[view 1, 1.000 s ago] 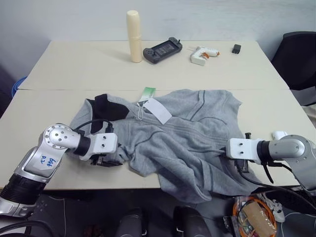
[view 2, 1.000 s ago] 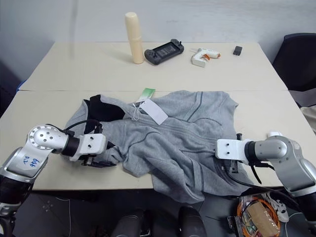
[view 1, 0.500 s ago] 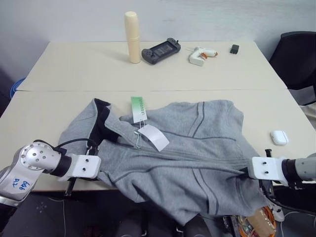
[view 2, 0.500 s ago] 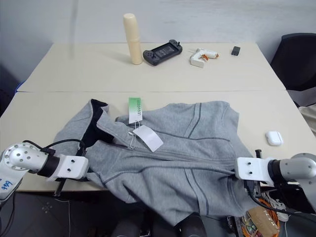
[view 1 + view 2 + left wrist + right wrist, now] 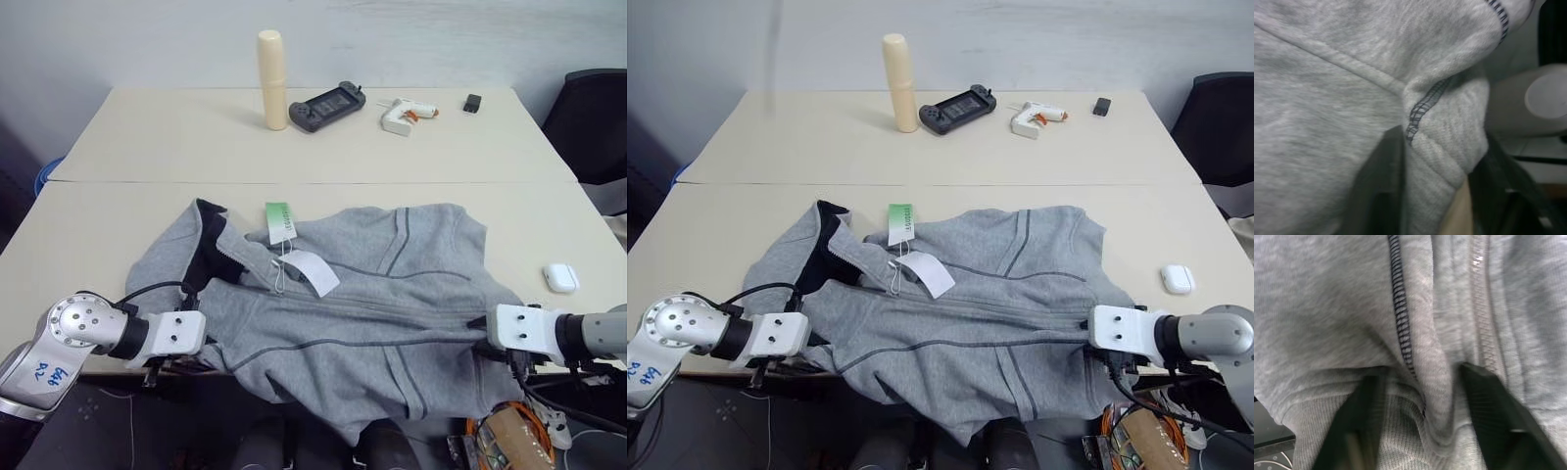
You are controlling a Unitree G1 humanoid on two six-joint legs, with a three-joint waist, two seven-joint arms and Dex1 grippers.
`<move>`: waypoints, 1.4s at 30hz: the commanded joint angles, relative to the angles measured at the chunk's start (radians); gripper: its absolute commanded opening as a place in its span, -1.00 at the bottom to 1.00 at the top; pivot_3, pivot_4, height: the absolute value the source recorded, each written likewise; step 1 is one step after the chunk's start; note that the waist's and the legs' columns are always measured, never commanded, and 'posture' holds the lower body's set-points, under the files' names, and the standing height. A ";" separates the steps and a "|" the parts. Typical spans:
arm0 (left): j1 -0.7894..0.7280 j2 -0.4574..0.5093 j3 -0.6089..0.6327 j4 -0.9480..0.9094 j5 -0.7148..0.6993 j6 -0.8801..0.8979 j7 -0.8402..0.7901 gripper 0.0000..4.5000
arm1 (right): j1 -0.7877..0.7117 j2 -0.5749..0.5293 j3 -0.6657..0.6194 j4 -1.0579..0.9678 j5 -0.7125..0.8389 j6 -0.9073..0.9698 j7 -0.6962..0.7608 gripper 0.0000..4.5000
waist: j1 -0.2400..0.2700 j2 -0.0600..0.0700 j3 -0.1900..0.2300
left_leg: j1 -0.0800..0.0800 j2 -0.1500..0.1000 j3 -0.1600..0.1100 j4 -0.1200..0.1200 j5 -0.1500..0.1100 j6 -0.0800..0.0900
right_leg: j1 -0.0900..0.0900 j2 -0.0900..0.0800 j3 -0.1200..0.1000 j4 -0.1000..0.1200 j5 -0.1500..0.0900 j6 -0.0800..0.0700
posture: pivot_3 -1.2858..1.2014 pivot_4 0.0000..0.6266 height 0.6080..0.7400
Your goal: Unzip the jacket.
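- Right now the large light grey fleece zip-up jacket [image 5: 362,304] lies spread across the near edge of the beige table [image 5: 147,137], hem hanging over.
- My left gripper [image 5: 1435,196] has a fold of jacket between its parted fingers.
- My right gripper [image 5: 1422,426] straddles bunched fabric beside the zipper, fingers apart.

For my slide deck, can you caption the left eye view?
Both grippers at opposite edges of a grey jacket spread, zipped, on the table.

Head stereo looking down over table [image 5: 294,137], wrist cameras pressed against jacket [image 5: 1327,98]
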 commanded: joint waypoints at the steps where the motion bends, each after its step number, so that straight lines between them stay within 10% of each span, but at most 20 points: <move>1: -0.030 0.082 0.146 -0.085 -0.252 0.161 -0.146 0.43 | -0.080 -0.021 -0.086 -0.113 0.099 0.101 0.002 0.56 | -0.010 -0.002 0.001 | -0.001 0.001 0.000 0.000 0.000 0.000 | -0.001 0.000 0.000 0.001 0.000 0.000 | 0.03 -0.52 1.00; 3: -0.107 0.118 0.193 -0.082 -0.382 0.253 -0.205 0.72 | -0.149 -0.012 -0.092 -0.190 0.181 0.198 -0.010 0.56 | -0.014 -0.002 0.002 | -0.002 0.001 -0.002 0.001 0.000 -0.001 | -0.001 0.000 -0.001 0.000 -0.001 -0.001 | 0.03 -0.52 1.00; 8: -0.451 0.106 0.132 0.027 -0.504 0.422 -0.208 0.72 | -0.342 0.047 0.011 -0.322 0.257 0.368 -0.124 0.56 | -0.014 -0.002 0.002 | -0.002 0.002 -0.003 0.000 0.000 -0.003 | -0.001 0.002 -0.003 0.000 -0.002 -0.003 | 0.03 -0.52 1.00; 16: -0.711 0.025 -0.099 0.301 -0.241 0.275 -0.239 0.72 | -0.663 0.274 0.448 -0.227 -0.071 0.261 -0.301 0.56 | -0.019 -0.005 0.003 | -0.004 0.001 0.006 0.001 0.001 -0.003 | -0.010 0.010 -0.002 0.010 -0.002 -0.002 | 0.03 -0.52 1.00; 26: -0.714 -0.021 -0.077 0.316 -0.197 0.257 -0.197 0.72 | -0.806 0.618 0.624 -0.076 -0.106 0.371 -0.336 0.56 | -0.018 -0.009 0.003 | -0.017 0.002 0.009 0.005 0.003 -0.002 | -0.024 0.010 -0.001 0.017 -0.002 -0.002 | 0.03 -0.52 1.00; 42: -0.681 -0.018 -0.030 0.233 -0.210 0.295 -0.171 0.72 | -0.787 0.699 0.778 -0.053 -0.336 0.386 -0.471 0.56 | -0.021 -0.009 0.003 | -0.017 0.000 0.005 0.005 0.004 -0.002 | -0.022 0.007 -0.002 0.017 -0.002 -0.002 | 0.03 -0.52 1.00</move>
